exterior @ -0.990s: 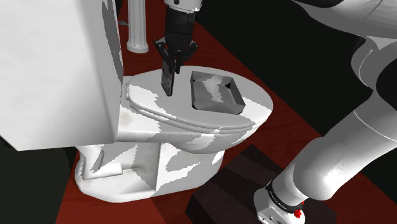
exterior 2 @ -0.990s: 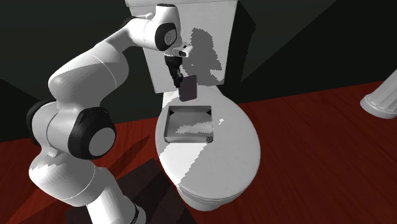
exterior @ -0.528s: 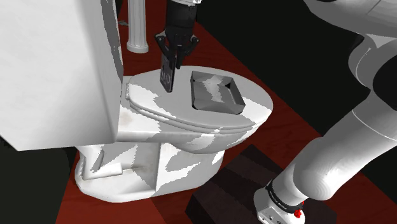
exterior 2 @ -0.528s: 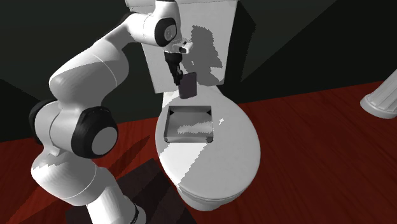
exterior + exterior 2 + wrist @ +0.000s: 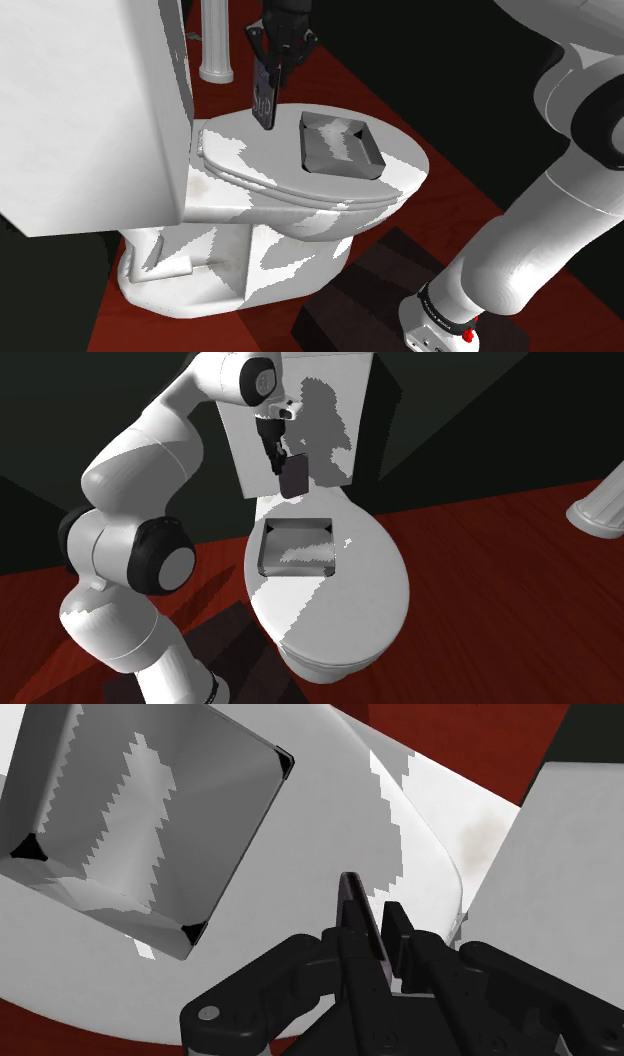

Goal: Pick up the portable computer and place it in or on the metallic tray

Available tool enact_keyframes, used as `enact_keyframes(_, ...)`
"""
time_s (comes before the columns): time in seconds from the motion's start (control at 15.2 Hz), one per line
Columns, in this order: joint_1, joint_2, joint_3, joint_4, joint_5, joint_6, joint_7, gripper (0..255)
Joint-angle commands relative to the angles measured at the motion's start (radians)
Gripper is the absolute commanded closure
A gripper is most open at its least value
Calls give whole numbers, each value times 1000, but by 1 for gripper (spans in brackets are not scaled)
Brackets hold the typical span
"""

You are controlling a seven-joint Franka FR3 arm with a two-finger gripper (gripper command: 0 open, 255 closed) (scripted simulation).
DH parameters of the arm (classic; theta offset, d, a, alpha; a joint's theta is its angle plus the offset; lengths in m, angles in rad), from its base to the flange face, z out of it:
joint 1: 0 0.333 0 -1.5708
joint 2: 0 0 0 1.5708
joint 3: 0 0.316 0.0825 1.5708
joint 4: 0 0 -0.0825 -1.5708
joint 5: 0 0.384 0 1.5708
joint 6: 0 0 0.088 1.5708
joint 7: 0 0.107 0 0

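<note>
gripper [image 5: 272, 66] clamped on small thin dark item [image 5: 264, 105], hanging edge-down clear of toilet lid [image 5: 245, 155], apparently for carry to grey tray [image 5: 343, 171] beside gripper.

The thin item [image 5: 264, 98] is near-black, and the fingers [image 5: 402, 932] gripping it are plain black. The tray [image 5: 342, 168] is mid-grey, with darker walls and a paler, jagged-edged streak across its floor. The toilet [image 5: 300, 185] is white, blotched with grey saw-toothed shading. The floor [image 5: 455, 195] is deep red, faintly streaked. The arm [image 5: 530, 240] is white with dark joints. The column [image 5: 216, 45] is white and ribbed, and the stand [image 5: 350, 290] is dull brown-black.
</note>
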Motion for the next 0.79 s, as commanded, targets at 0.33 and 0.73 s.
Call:
enact_keyframes(0.33, 21, 75, 16, 191, -36, -124, 22, 255)
enact_keyframes(0.73, 27, 105, 18, 314, -52, -220, 17, 255)
